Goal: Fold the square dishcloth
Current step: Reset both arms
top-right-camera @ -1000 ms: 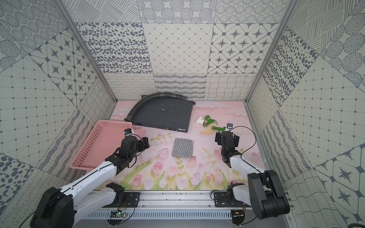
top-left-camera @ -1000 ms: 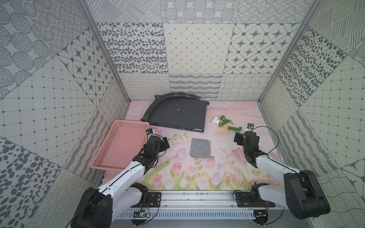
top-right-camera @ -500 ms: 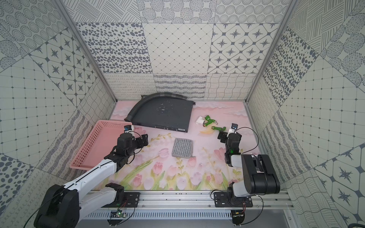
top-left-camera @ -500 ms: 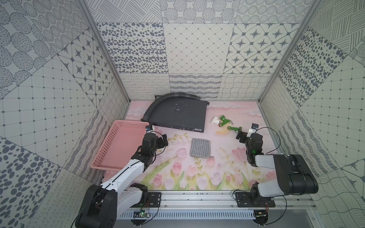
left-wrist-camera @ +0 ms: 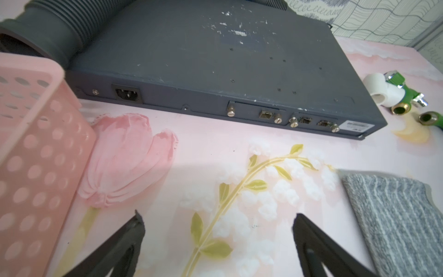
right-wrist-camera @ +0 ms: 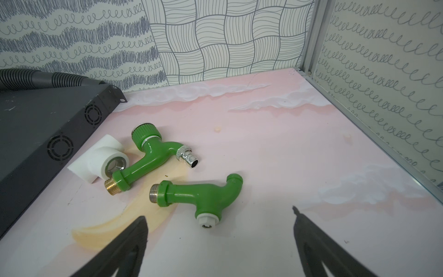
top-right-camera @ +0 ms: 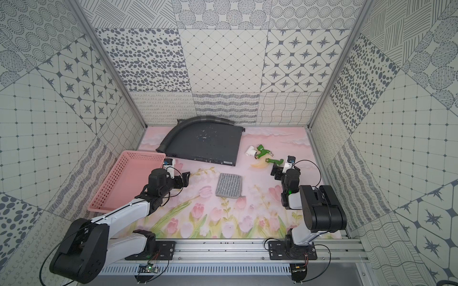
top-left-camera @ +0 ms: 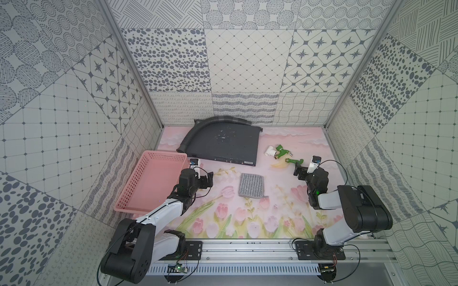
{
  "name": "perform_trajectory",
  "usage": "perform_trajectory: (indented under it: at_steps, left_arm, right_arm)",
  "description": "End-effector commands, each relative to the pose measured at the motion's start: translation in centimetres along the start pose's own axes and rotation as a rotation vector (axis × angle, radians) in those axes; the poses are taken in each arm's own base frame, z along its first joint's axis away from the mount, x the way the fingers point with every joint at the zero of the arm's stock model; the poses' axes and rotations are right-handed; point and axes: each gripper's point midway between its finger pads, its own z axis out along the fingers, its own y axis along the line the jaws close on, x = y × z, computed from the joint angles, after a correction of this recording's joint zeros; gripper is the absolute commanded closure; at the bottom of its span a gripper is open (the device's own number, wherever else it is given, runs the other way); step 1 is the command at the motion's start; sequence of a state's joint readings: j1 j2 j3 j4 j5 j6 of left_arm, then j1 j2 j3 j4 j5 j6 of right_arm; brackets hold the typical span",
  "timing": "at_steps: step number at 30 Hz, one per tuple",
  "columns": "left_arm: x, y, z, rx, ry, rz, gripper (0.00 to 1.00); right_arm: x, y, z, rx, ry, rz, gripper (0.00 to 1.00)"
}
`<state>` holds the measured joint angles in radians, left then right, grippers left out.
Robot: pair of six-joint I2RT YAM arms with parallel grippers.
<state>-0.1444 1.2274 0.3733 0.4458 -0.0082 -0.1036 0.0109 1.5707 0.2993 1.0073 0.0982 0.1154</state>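
The square dishcloth (top-left-camera: 250, 185) lies flat near the middle of the tabletop (top-left-camera: 247, 222), grey with thin pale stripes, touched by nothing. The left fingers (top-left-camera: 209, 178) are spread wide and empty, just above the tabletop, between the pink basket (top-left-camera: 148, 183) at the left edge and the cloth. In the left wrist view the cloth (left-wrist-camera: 395, 215) sits outside the gap between the fingers (left-wrist-camera: 129, 239), beyond one fingertip and clear of it. Only flowered tabletop shows between the tips.

The right fingers (top-left-camera: 298, 170) are also spread and hold nothing. They hover nearer the right edge and a little farther back than the cloth, well apart from it. In the right wrist view they (right-wrist-camera: 309, 239) point at a green tap (right-wrist-camera: 199, 194) lying just ahead of the tips. A second green tap (right-wrist-camera: 148, 153) touches a white pipe elbow (right-wrist-camera: 100, 160) beyond it.

A dark metal box (top-left-camera: 223, 143) lies along the far edge with a grey corrugated hose (top-left-camera: 198, 128) curving over its corner.
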Motion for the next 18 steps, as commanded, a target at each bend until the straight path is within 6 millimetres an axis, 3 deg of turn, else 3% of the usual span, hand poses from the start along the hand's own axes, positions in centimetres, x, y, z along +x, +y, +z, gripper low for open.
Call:
perform_trajectory:
  at_steps: [1,18]
  left_arm:
    - [-2.1,-1.8,0.6,0.106,-0.119,0.151,0.01]
    - [-1.7,0.2,2.1,0.085,-0.208,0.162,0.01]
  right_arm:
    - [-1.7,-0.1,0.0,0.006,-0.064,0.000,0.03]
    - [-1.8,-0.1,0.0,0.006,-0.067,0.000,0.03]
